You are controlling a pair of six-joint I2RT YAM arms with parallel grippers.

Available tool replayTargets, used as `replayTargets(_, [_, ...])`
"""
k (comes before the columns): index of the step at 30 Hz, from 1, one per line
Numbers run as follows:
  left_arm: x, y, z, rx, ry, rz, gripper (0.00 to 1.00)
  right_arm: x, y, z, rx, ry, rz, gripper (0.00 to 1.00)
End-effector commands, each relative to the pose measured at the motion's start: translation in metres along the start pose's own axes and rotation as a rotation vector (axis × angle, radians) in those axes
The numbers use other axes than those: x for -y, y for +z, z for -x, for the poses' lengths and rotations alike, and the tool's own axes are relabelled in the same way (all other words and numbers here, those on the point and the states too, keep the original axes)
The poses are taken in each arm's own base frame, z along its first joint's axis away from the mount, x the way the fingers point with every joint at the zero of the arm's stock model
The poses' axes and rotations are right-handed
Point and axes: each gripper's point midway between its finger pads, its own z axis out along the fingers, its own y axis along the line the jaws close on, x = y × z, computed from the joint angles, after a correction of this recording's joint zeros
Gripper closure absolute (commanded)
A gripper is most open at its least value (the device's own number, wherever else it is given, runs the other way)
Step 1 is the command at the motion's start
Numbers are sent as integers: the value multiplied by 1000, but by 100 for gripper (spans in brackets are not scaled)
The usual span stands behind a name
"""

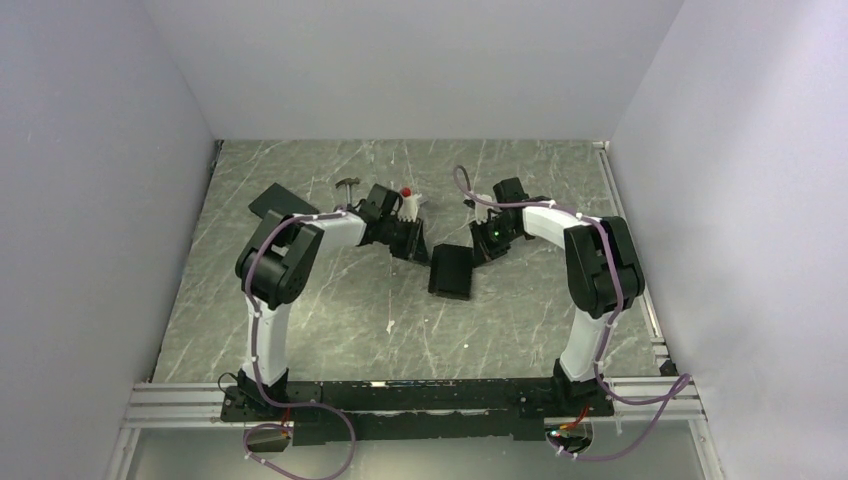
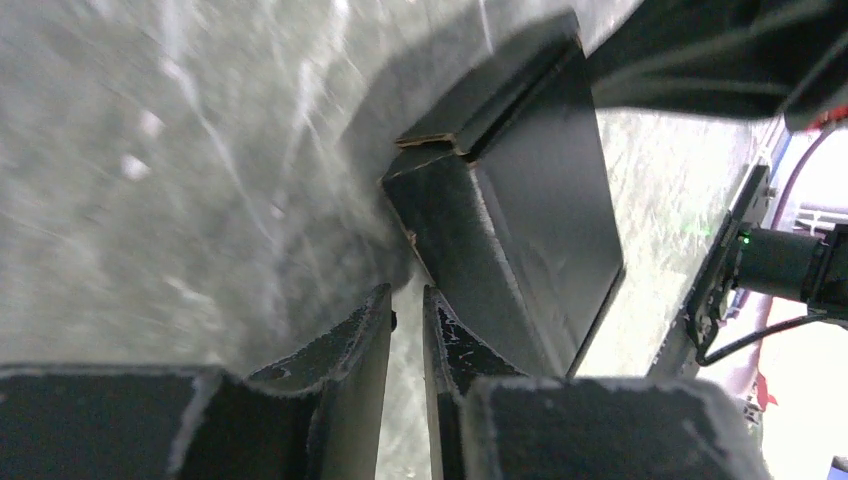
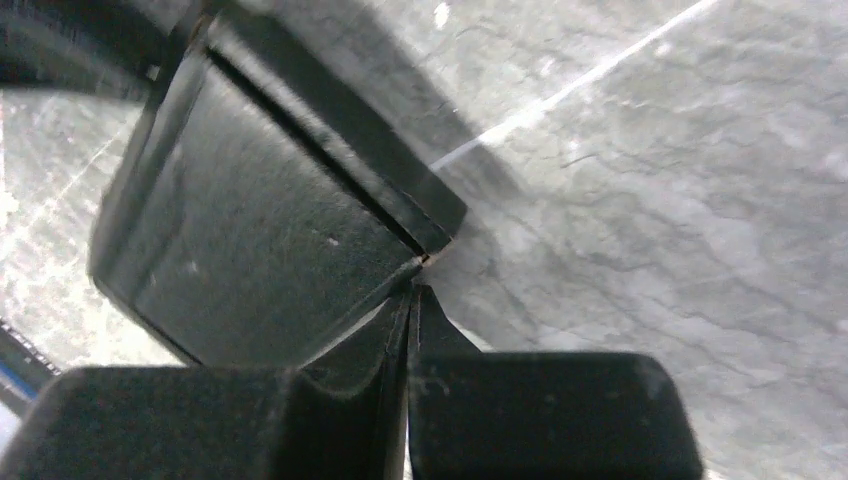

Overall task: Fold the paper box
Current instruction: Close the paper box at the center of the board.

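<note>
i'm seeing the paper box [image 1: 452, 272] lying on the table [image 1: 330, 320] between both arms, looking nearly closed, its long axis running away from the bases with a slight tilt. my left gripper [image 2: 407, 318] is standing narrow with nothing between its jaws, a box corner just beyond it and to the right. my right gripper [image 3: 411, 300] is pressed shut, tips touching another corner; i'm unable to tell whether a flap edge is pinched. i'm judging both arms about equally near.
</note>
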Motion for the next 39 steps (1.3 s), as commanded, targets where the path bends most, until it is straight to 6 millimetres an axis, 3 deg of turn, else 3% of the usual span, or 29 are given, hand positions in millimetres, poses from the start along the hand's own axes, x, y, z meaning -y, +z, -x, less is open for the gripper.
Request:
replayTargets(1, [25,3,-20,6,-44,7,75,10,-8,33,81,-78,-60,95])
replayTargets(6, [16,-5,-23,94,-97,96,72,8,-11,35,71,-97,-49,90])
replayTargets(10, [20,-24,-6,200,-93,125,69,17,-28,31,98,-106,-92,83])
replayTargets(15, [29,-46,8,273,-99,109,67,12,-48,29,147,-125,-101,77])
replayTargets(19, [44,-57,8,324,-118,18,69,-5,-61,33,212,-113,9,56])
replayTargets(23, [59,-53,-2,339,-201,-105,66,-18,-53,25,221,-54,121,39])
replayTargets(32, [75,-41,-12,388,-353,-288,58,-6,-38,9,165,31,126,33])
replayTargets(39, [63,-18,-16,330,-385,-269,70,-1,-29,1,131,69,126,33])
